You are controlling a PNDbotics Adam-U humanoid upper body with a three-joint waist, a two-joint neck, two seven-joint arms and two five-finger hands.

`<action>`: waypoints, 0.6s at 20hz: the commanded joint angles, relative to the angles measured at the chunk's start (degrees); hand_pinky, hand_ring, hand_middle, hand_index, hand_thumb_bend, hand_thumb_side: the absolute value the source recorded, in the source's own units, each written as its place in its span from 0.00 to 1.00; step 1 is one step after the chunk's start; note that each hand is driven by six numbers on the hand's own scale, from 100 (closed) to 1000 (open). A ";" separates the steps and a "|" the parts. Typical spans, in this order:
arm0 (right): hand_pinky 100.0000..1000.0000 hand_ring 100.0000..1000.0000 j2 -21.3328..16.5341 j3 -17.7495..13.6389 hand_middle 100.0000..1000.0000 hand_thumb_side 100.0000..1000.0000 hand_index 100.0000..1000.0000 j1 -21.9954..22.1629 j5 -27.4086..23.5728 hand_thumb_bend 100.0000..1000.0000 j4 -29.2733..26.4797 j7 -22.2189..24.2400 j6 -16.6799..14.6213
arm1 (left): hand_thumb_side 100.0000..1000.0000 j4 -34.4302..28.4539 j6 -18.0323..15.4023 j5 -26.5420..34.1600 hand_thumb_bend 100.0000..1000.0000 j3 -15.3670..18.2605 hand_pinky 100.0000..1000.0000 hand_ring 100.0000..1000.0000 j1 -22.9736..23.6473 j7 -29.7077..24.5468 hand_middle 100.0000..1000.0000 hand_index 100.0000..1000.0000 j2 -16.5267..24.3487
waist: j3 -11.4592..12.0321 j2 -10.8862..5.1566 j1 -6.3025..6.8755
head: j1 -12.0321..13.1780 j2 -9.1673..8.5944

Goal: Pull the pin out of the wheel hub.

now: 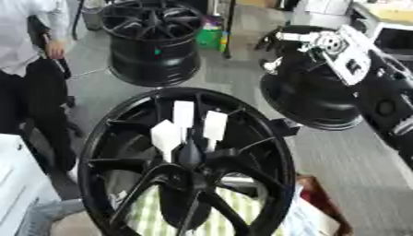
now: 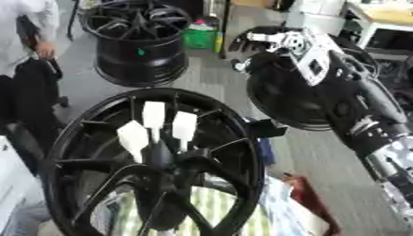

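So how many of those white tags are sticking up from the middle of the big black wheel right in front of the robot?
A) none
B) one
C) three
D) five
C: three white tags stand upright in a cluster at the centre of the near wheel hub, while the robot's right hand is raised off to the right, away from them.

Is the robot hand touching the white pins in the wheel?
No, the right robot hand is up by a farther wheel, well apart from the white pins in the near wheel hub.
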 commanded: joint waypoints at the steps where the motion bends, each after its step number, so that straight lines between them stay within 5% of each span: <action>1: 0.87 0.86 -0.49 -0.10 0.83 0.38 0.85 -0.80 0.91 0.00 -1.05 -0.14 1.08 | 0.51 -0.96 0.16 0.08 0.14 0.56 0.82 0.83 -0.30 0.12 0.60 0.82 0.19 | -0.13 -0.88 0.41 | -0.11 0.30; 12: 0.88 0.87 2.36 0.03 0.84 0.39 0.86 0.88 2.03 0.00 -2.59 -0.97 4.94 | 0.52 -0.96 0.92 0.49 0.14 0.60 0.82 0.83 -0.13 0.23 0.60 0.81 -0.30 | 0.18 -1.28 0.37 | -1.41 1.52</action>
